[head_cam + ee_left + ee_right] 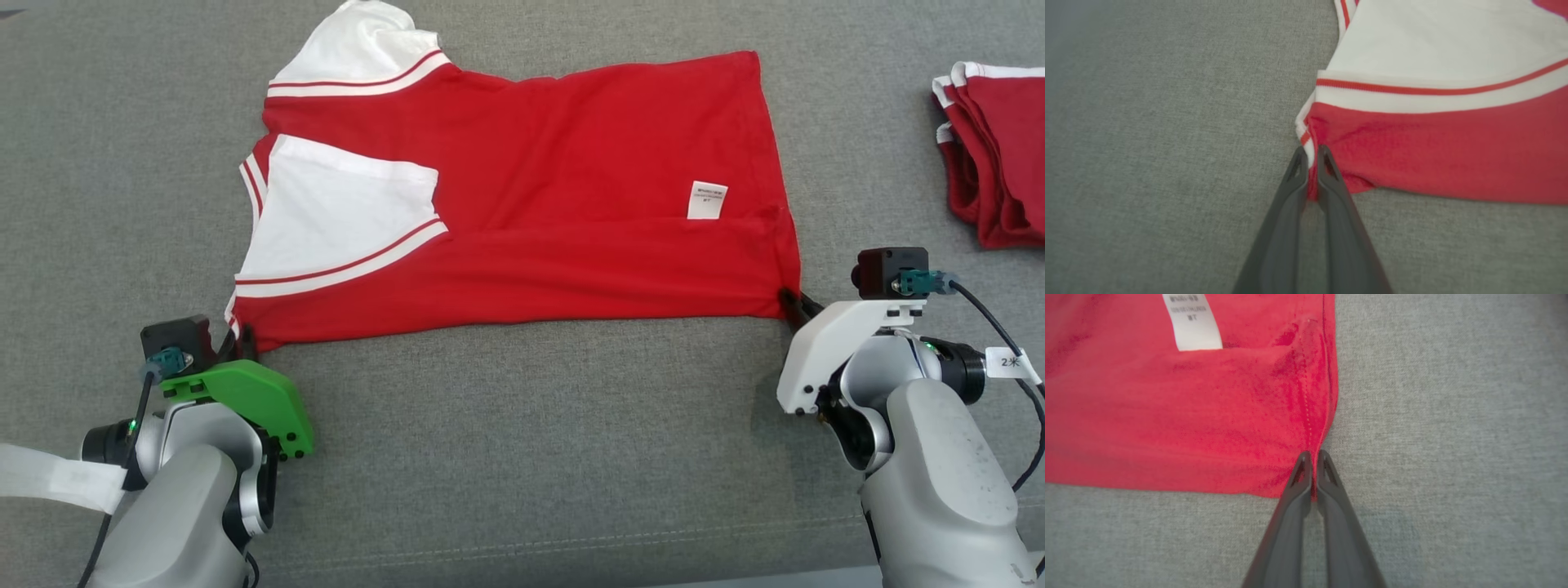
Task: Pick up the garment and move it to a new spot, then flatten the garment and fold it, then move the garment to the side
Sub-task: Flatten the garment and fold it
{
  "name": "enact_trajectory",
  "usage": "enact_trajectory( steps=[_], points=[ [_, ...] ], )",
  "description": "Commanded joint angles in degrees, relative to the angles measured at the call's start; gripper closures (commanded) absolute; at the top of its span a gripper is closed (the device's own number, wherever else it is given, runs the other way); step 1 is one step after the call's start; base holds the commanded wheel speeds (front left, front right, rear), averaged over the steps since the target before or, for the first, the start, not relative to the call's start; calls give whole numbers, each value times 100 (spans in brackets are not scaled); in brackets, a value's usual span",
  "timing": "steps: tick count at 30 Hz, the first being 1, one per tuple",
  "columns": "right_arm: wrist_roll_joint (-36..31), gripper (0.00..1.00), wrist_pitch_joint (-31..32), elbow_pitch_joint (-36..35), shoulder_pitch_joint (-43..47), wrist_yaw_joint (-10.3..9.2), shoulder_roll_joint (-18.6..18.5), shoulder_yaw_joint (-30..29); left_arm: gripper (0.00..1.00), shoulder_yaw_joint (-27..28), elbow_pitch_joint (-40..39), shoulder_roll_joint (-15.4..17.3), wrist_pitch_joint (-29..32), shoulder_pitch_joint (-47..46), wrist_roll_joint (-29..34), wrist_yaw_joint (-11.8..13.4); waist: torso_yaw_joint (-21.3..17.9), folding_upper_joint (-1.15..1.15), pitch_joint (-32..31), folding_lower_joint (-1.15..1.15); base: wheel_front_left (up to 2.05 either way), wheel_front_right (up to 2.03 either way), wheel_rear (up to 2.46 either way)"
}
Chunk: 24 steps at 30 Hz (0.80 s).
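A red short-sleeved shirt (571, 188) of soft knit fabric is spread across the middle of a grey woven cloth surface (522, 441), its length running from the robot's left to its right. The neck end is turned to the left and the hem to the right. A lengthwise crease is seen along the near part of the body, and one white sleeve with red stripes (335, 212) is laid inward over the red cloth. The other white sleeve (359, 45) is seen sticking out at the far left corner. A small white printed label (707, 200) is exposed on the red cloth near the hem.

The left gripper (1311, 153) is set at the near left corner of the shirt, low against the surface. Its two dark fingers are brought almost together, and a pinch of red cloth with white striped trim is held between their tips. The right gripper (1312, 457) is set at the near right corner, where the stitched hem meets the near edge. Its fingers are likewise pressed nearly together — only a thin fold of red cloth is caught between them.

Between the two grippers the near edge of the shirt is drawn fairly straight. A stack of folded red and white garments (1000, 147) is placed at the far right of the surface — well apart from the shirt.
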Motion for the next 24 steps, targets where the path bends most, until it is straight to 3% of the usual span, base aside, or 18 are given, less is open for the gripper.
enact_trajectory(
  steps=[1, 9, 24],
  points=[
    [48, 100, -2, 27, 97, -15, -26, -64, 100, -4, 47, 22, -21, 10, -22, -18, 20, 0, -67, 0, 0, 0, 0],
    [212, 100, 162, -233, 449, -15, -151, -244, 100, 12, -250, -8, -115, 479, -191, -55, 79, 0, -544, 0, 0, 0, 0],
    [424, 100, 1038, -1355, 1698, -14, -239, -544, 100, -133, -1008, 67, 54, 1713, -436, 182, 95, 0, -1268, 0, 0, 0, 0]
  ],
)
